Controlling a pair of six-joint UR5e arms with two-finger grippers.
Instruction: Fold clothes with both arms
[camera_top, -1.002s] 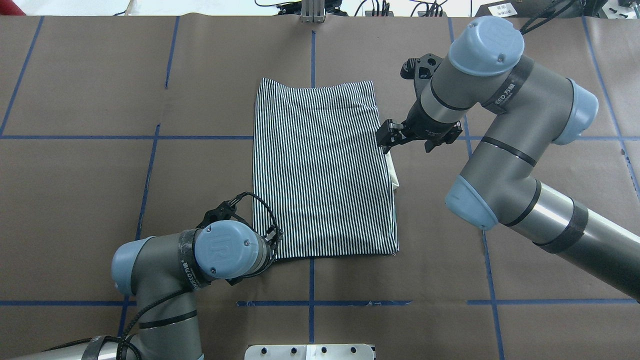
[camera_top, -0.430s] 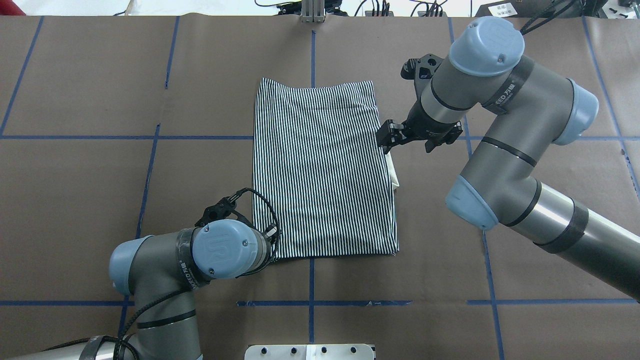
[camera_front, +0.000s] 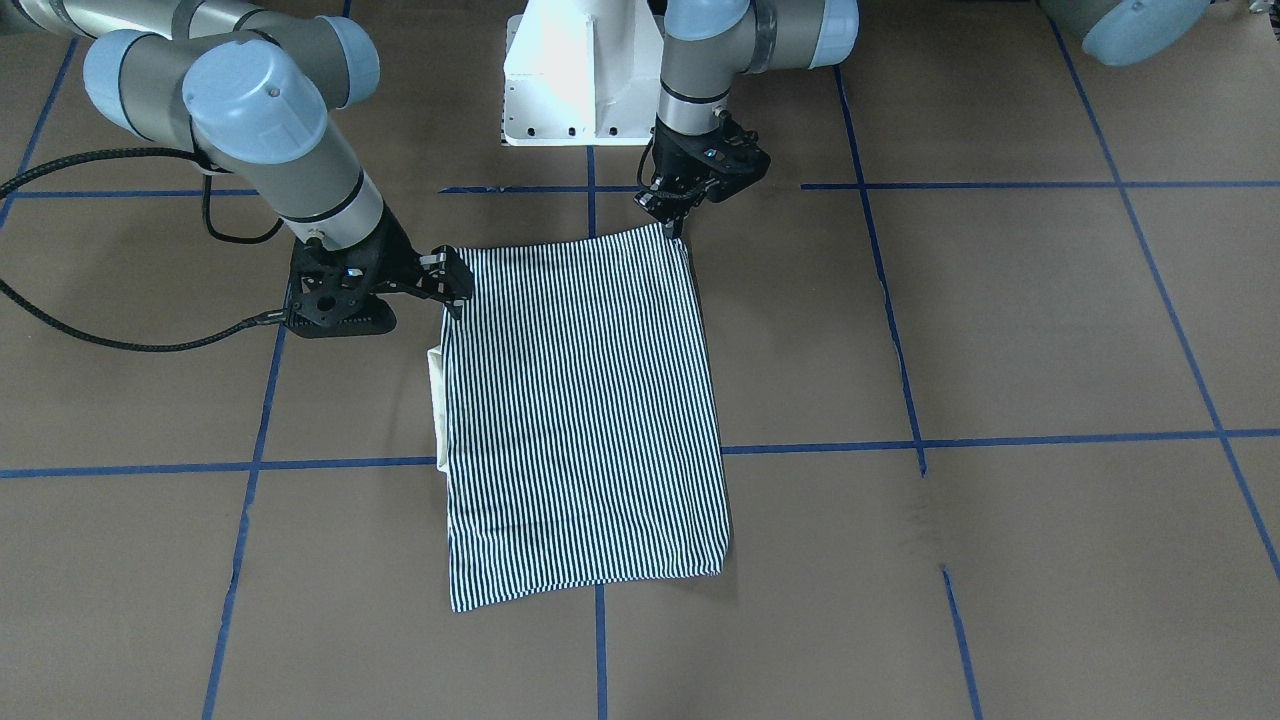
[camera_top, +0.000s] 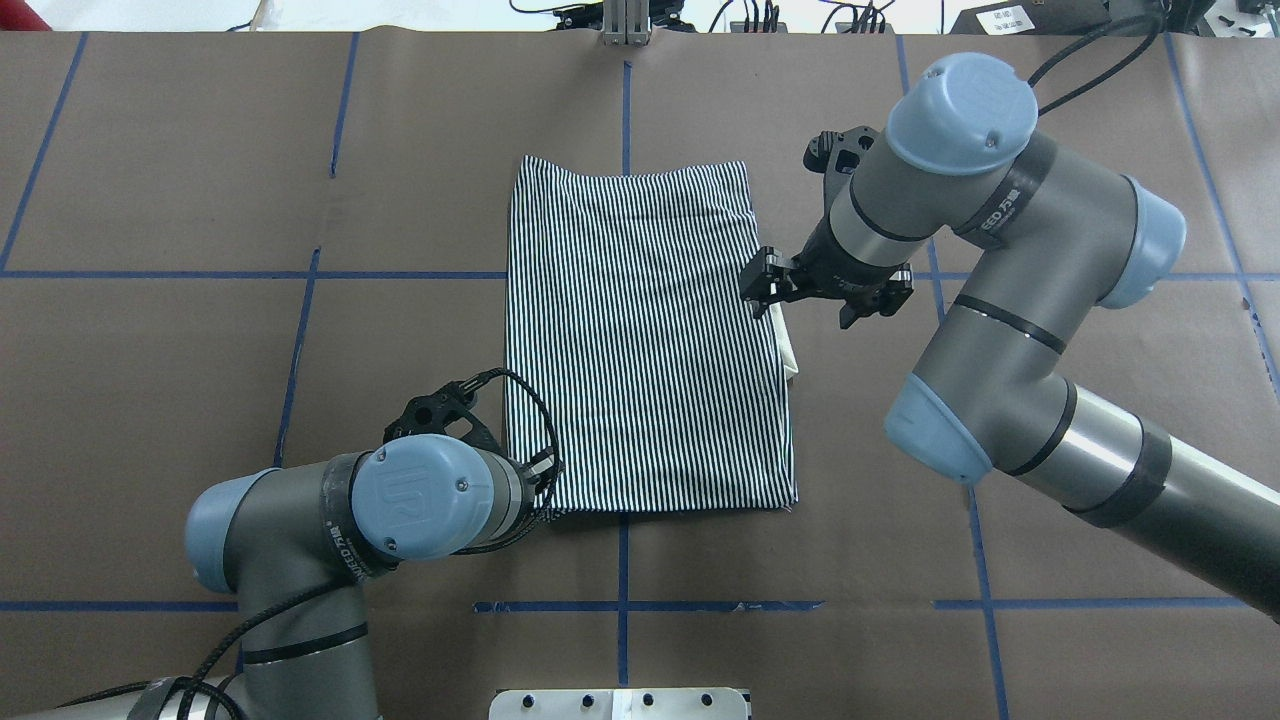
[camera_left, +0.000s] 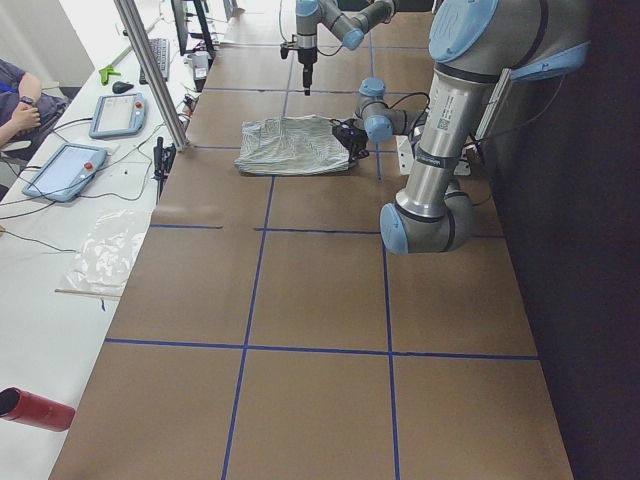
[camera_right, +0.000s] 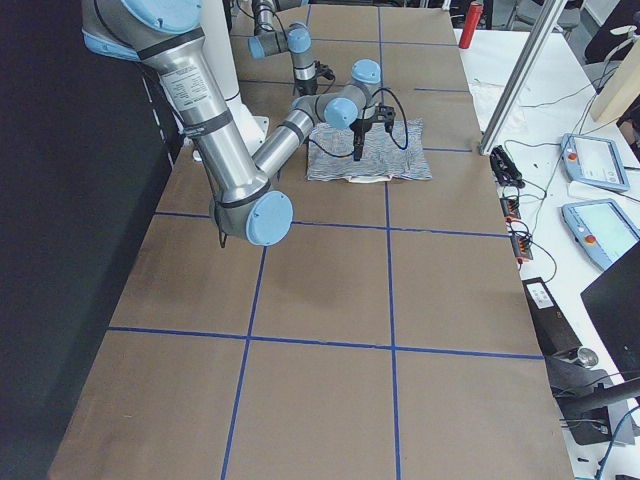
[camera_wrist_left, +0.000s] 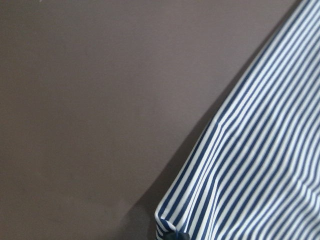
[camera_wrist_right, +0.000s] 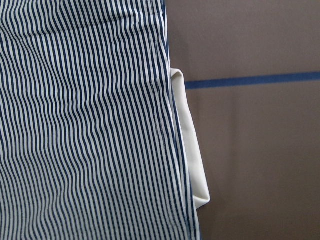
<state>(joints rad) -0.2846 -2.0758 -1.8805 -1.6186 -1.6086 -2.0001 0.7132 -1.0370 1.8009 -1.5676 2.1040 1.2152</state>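
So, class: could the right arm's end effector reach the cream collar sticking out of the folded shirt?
Probably yes: the right end effector is at the shirt's edge beside the cream collar, nothing between them.

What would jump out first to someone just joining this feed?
The navy-and-white striped shirt, folded to a neat rectangle in the middle of the brown table, grabs the eye first. Next come the two arms flanking it: the left claw pinches the corner nearest the robot's base, and the right claw sits open at the far long edge. There a cream collar pokes out from under the stripes.
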